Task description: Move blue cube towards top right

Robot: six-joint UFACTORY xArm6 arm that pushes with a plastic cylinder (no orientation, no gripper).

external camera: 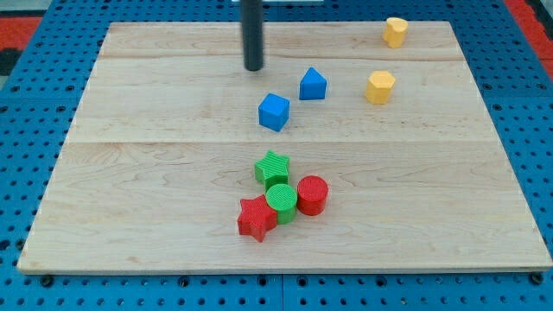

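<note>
- Nearest the view's bottom on the pale wooden board (130, 216), a tight cluster: red plastic star block (256, 218), green plastic cylinder (281, 201), red plastic cylinder (312, 194), green plastic star block (272, 168) just behind them
- Mid-board, the blue plastic cube (274, 111) sits alone, apart from the cluster
- Just up and right, a blue house-shaped plastic block (313, 84); further right a yellow plastic hexagonal block (380, 87)
- My tip (253, 67), a bare dark rod holding nothing, stands up-left of the blue cube, not touching
- Farthest, a yellow plastic block (396, 31), shape unclear, near the top right
</note>
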